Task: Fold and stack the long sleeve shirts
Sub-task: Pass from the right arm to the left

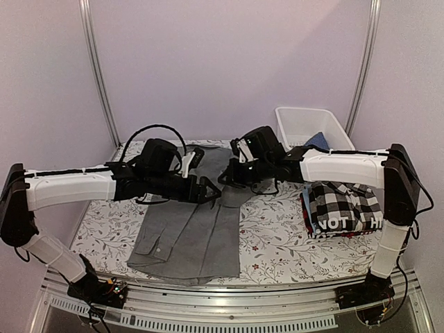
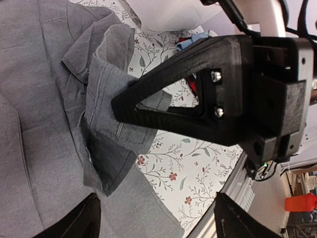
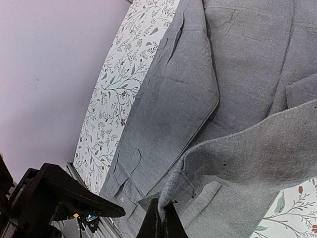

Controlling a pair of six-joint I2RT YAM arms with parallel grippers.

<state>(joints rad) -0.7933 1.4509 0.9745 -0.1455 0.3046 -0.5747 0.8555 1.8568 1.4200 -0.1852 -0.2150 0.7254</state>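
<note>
A plain grey button-up shirt (image 1: 194,236) lies spread on the flowered table, its collar end far from me. My right gripper (image 1: 227,177) is shut on a fold of the shirt's right sleeve (image 3: 247,148) and holds it lifted above the shirt body (image 3: 237,59). My left gripper (image 1: 208,189) is open and empty right beside it, over the shirt's right edge (image 2: 124,198); the held sleeve (image 2: 106,99) hangs in front of it. A folded black-and-white checked shirt (image 1: 343,201) lies on a dark shirt with the letters "NOT" (image 1: 336,223) at the right.
A white bin (image 1: 309,121) stands at the back right with a pale blue cloth (image 1: 318,141) at its front edge. The table's metal front rail (image 1: 229,302) runs along the near edge. Bare flowered tablecloth (image 1: 277,236) shows between the grey shirt and the stack.
</note>
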